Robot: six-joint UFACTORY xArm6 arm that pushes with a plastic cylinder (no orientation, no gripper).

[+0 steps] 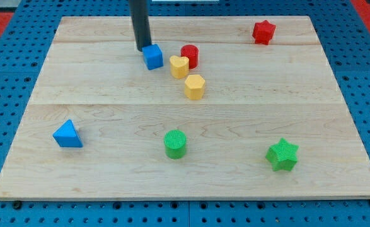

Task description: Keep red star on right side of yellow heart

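Observation:
The red star (263, 31) lies near the view's top right of the wooden board. The yellow heart (179, 66) lies near the top middle, well to the left of the red star, touching a red cylinder (190, 55) at its upper right. My tip (142, 48) is at the view's top, just left of a blue cube (152, 57) and touching or nearly touching it. The blue cube sits left of the yellow heart with a small gap.
A yellow hexagon block (195, 86) lies just below the yellow heart. A blue triangle (67, 134) is at lower left, a green cylinder (175, 144) at bottom middle, a green star (282, 154) at lower right. The board's edge (185, 197) borders blue pegboard.

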